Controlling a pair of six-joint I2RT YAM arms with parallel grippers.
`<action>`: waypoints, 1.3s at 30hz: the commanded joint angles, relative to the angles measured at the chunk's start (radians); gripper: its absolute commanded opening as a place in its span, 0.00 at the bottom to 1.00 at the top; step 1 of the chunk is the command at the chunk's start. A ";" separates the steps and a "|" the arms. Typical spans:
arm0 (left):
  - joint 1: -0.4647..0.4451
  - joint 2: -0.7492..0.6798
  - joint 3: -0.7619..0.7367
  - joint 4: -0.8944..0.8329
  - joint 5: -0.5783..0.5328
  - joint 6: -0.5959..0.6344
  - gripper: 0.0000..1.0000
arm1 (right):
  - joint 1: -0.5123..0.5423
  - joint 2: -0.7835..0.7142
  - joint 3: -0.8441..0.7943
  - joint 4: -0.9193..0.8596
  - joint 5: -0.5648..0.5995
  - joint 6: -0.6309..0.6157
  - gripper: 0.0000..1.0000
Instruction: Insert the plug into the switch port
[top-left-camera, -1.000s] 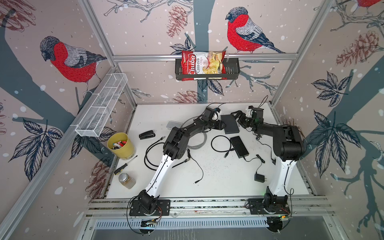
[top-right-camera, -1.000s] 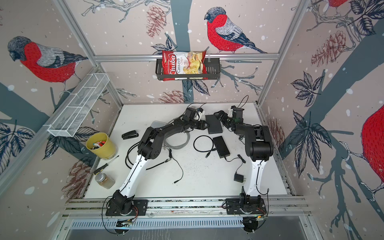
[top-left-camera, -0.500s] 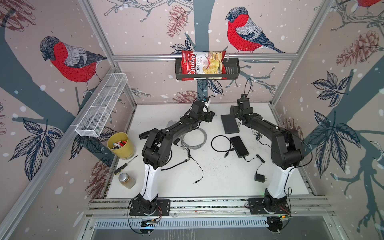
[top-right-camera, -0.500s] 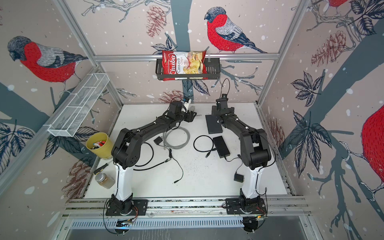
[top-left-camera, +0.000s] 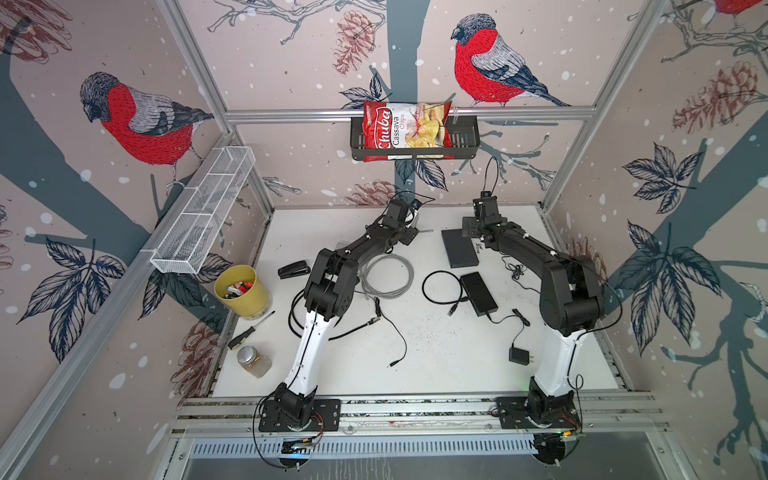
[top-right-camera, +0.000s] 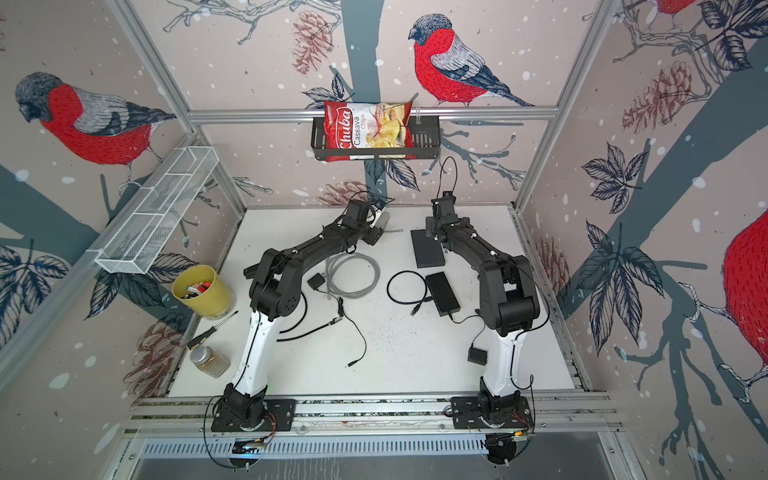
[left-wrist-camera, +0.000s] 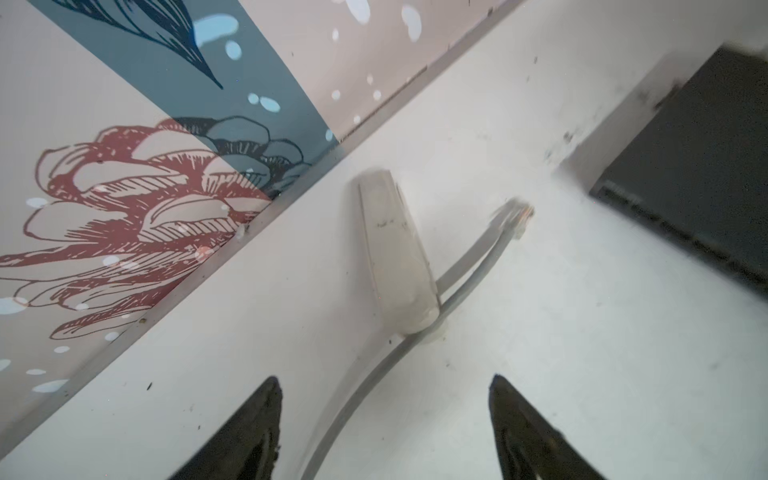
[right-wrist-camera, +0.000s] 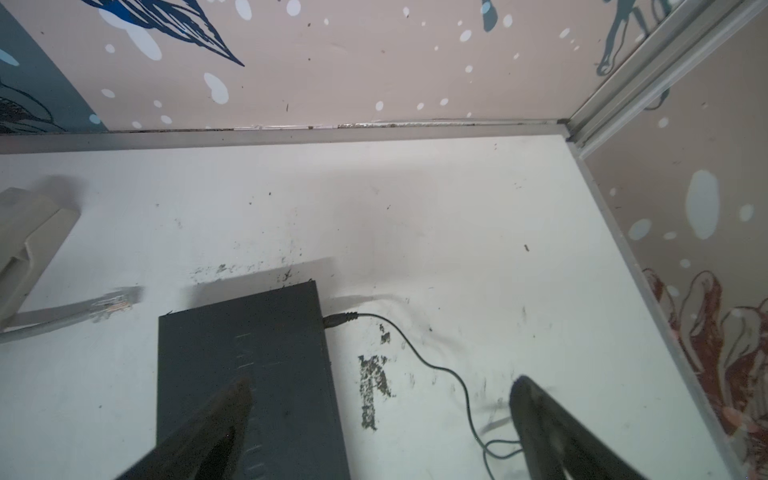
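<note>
Lying ahead of the spread, empty left hand (left-wrist-camera: 384, 378), the plug (left-wrist-camera: 515, 214) points roughly toward the switch (left-wrist-camera: 685, 174), near but apart. Right hand (right-wrist-camera: 382, 379), also spread, hovers by the switch.

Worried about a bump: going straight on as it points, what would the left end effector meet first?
Probably the beige plastic piece just ahead; the grey cable runs between the left end effector's open fingers and past it. Depth unclear.
</note>
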 joint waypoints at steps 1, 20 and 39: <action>0.020 0.032 0.043 -0.054 -0.042 0.127 0.76 | 0.006 0.002 0.000 -0.037 -0.082 0.029 0.96; 0.087 0.136 0.134 -0.170 0.153 0.175 0.26 | 0.012 -0.015 -0.035 -0.056 -0.177 0.072 0.95; 0.070 -0.128 -0.160 -0.066 0.405 0.276 0.03 | -0.066 -0.005 0.017 0.030 -0.630 0.459 0.75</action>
